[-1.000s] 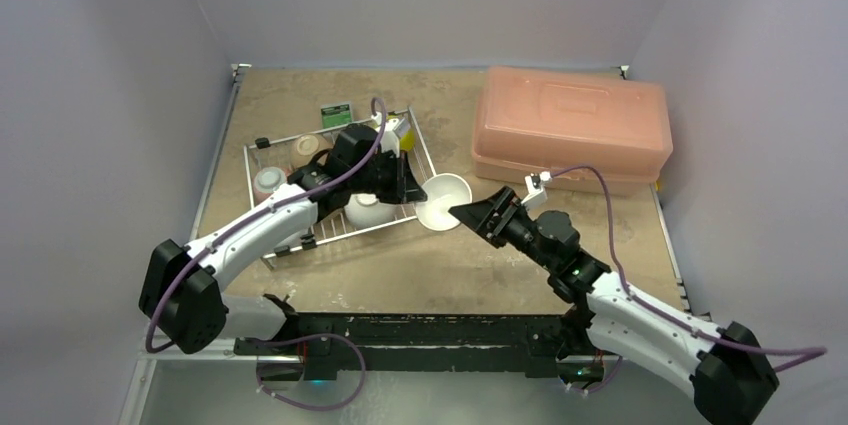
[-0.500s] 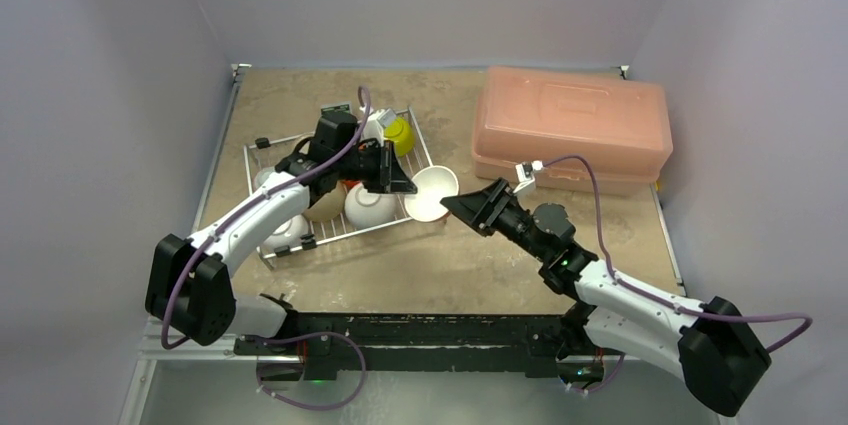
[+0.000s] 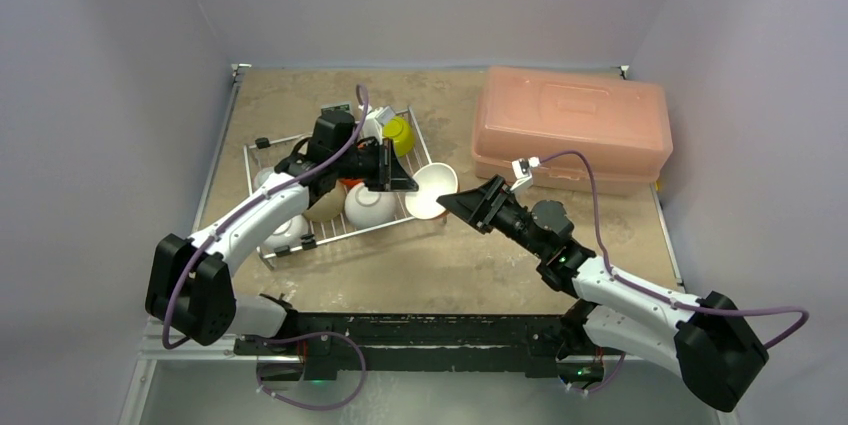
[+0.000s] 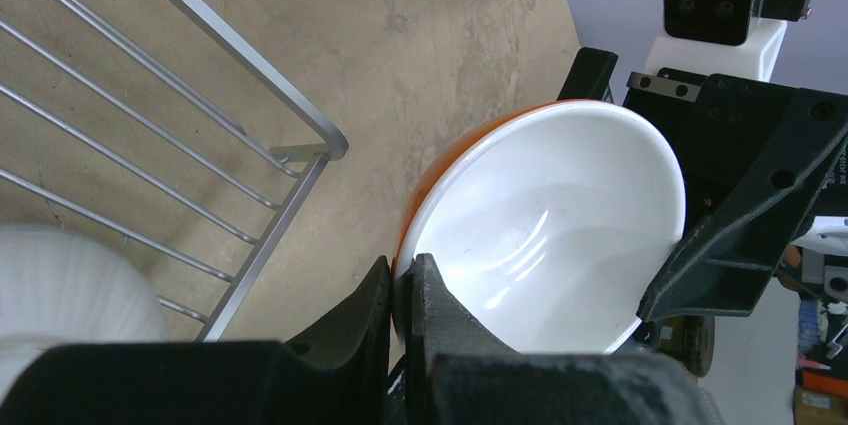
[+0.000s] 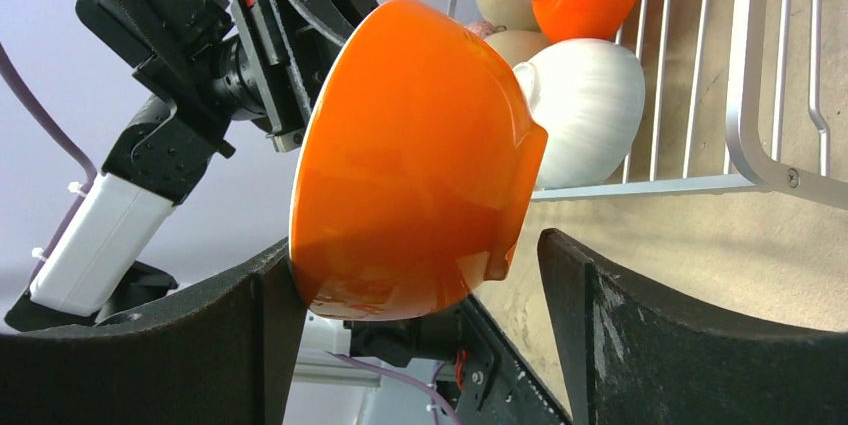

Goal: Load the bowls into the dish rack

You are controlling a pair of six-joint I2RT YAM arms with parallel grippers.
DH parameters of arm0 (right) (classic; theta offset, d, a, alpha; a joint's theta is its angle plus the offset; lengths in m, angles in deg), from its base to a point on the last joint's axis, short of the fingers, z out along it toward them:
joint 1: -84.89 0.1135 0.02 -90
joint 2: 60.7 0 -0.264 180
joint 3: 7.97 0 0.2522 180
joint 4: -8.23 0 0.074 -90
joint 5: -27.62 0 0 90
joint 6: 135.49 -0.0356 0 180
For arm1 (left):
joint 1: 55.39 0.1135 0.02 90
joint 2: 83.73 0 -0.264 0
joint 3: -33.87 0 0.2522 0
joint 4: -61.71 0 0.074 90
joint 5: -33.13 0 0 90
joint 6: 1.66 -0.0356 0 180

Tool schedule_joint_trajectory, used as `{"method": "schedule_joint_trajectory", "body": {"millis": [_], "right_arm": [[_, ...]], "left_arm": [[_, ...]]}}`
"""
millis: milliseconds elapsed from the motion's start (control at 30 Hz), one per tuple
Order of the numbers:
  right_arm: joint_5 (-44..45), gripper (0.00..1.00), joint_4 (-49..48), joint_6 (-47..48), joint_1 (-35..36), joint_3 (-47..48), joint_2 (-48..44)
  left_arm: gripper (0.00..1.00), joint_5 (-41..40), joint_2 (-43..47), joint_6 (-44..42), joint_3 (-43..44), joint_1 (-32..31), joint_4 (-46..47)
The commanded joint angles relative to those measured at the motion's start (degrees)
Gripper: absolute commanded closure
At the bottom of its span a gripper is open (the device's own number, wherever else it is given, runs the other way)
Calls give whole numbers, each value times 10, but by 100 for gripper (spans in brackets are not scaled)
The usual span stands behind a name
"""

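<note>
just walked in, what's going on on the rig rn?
Mid-load, with both arms at one bowl. The left claw is shut on the rim of an orange bowl, holding it tilted just past the rack's right corner, not yet inside. The right claw is open and straddles that bowl's rim. A white bowl and a lime-green bowl, among others, already sit in the rack.

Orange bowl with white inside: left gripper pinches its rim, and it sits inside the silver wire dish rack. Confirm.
Not inside. The left gripper pinches the orange bowl by the rim, but the left wrist view shows it outside the silver wire dish rack, past its corner.
</note>
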State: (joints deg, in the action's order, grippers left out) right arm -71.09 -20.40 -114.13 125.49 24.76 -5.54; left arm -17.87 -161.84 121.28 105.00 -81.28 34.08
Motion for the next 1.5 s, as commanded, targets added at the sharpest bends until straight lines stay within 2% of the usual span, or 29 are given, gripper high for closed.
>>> {"method": "schedule_joint_trajectory", "body": {"millis": [0, 133, 433, 533, 567, 700, 767, 867, 933, 967, 1200, 1300, 1467], "right_arm": [[-16, 17, -10, 25, 0, 22, -4], [-17, 23, -13, 33, 0, 32, 4], [-10, 54, -30, 25, 0, 42, 57], [-2, 60, -11, 50, 0, 64, 66], [7, 60, -4, 62, 0, 72, 67], [31, 61, 37, 105, 0, 109, 67], [50, 62, 55, 130, 1, 130, 67], [69, 63, 81, 177, 0, 167, 75], [72, 64, 100, 223, 0, 197, 88], [78, 64, 122, 248, 0, 216, 96], [66, 64, 181, 447, 0, 322, 161], [70, 65, 222, 520, 0, 372, 200], [73, 67, 224, 601, 3, 404, 243]], "left_arm": [[100, 15, 18, 45, -11, 0, 60], [100, 1, 22, 71, -23, -1, 77], [100, -33, 14, 132, -38, 0, 128], [100, -45, 14, 120, -33, 0, 109], [97, -52, 15, 112, -28, -1, 98], [56, -114, 30, 84, -14, 0, 51], [43, -169, 44, 75, -9, 0, 26], [30, -283, 71, 59, 3, 0, -25], [13, -372, 90, 48, 13, 0, -63], [10, -406, 100, 39, 17, 0, -75], [4, -609, 184, -17, 64, 0, -152], [3, -651, 219, -35, 64, 0, -159], [3, -677, 257, -52, 39, 0, -158]]}}
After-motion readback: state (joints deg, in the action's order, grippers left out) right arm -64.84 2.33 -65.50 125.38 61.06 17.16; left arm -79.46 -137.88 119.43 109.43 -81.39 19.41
